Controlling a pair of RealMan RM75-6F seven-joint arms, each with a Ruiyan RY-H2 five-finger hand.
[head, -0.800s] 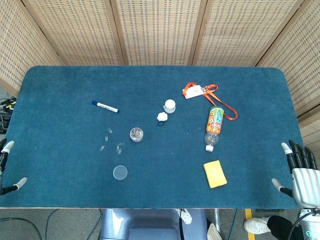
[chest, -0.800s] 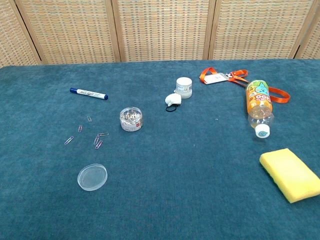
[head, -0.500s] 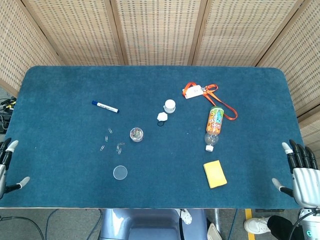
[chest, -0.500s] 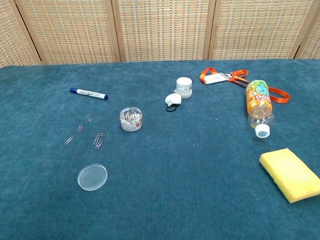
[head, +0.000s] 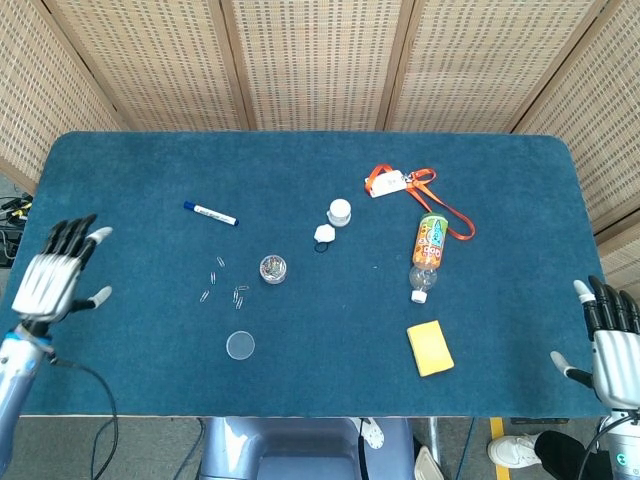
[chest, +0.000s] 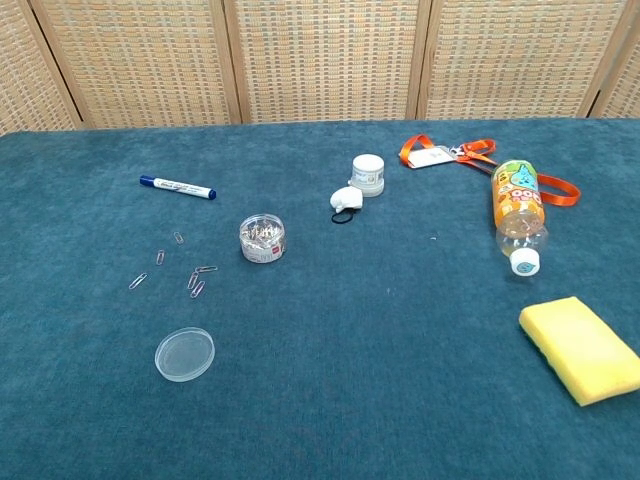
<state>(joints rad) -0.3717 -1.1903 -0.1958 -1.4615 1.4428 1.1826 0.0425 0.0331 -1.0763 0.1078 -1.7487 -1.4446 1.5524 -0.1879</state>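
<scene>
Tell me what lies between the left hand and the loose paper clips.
Only bare blue table cover between the left hand and the paper clips, in the head view.

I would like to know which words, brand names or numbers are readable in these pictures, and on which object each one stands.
No text can be read with certainty.
Bottle: colourful label with large letters, too blurred to read.
Marker: dark print on its white barrel, too small.
Badge card on the orange lanyard: faint print, illegible.
Small white jar: bluish label, illegible.
Paper clip container: a red mark at its base, unreadable.
</scene>
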